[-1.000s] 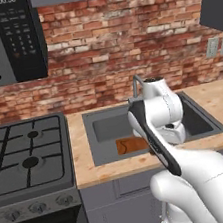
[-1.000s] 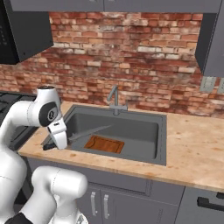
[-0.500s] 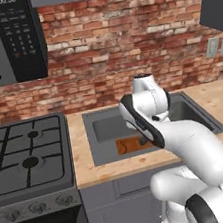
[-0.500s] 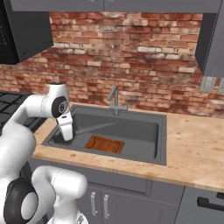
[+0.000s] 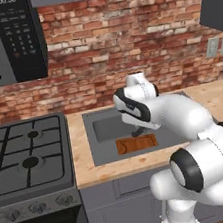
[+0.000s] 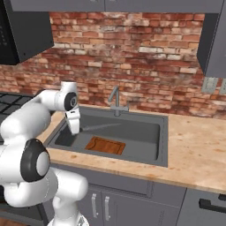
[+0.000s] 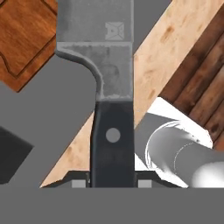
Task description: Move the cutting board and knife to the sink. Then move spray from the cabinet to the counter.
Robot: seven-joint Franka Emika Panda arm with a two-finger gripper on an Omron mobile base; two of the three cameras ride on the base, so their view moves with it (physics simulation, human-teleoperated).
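Arm swung left; gripper (image 7: 112, 181) clamps knife (image 7: 107, 87) over sink (image 6: 162, 145).

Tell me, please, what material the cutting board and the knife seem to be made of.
The cutting board looks like reddish-brown wood with visible grain and a matte finish. The knife appears to have a dull grey metal blade with mottled marks, and a black handle, perhaps plastic, with one pale rivet.

Cutting board (image 6: 105, 145) reddish-brown wood; sink (image 6: 145, 132) dark grey; knife (image 7: 109, 100) — grey blade, black handle; counter (image 6: 194, 150) beige wood-grain.
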